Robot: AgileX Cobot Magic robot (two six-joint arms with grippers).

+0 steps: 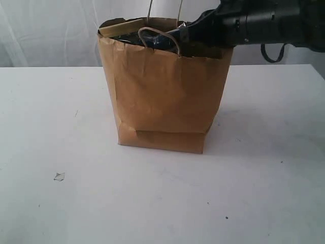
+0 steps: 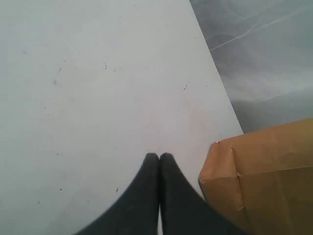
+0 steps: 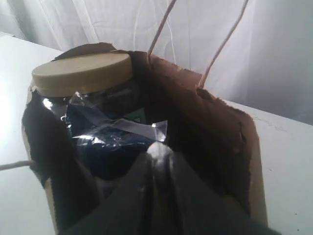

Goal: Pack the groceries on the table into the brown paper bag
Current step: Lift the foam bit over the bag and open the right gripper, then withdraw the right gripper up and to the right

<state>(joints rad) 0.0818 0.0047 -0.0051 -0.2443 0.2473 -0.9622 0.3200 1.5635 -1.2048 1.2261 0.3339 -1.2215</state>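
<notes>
Two hands, one bag of groceries.
The right hand [image 3: 159, 164] dips into the creased brown paper bag [image 1: 162, 96] on the white bench [image 1: 51, 117], fingers nearly together at the crinkly dark-blue packet [image 3: 110, 144] beside the olive-lidded jar [image 3: 83, 73]; grip unclear. The left hand [image 2: 159, 157], clenched empty, hovers beside the bag.

A white cloth backdrop [image 1: 51, 30] hangs in loose folds behind the far edge of the white, faintly specked surface [image 1: 264, 193]. Light is soft and even, casting only pale shadows there.
</notes>
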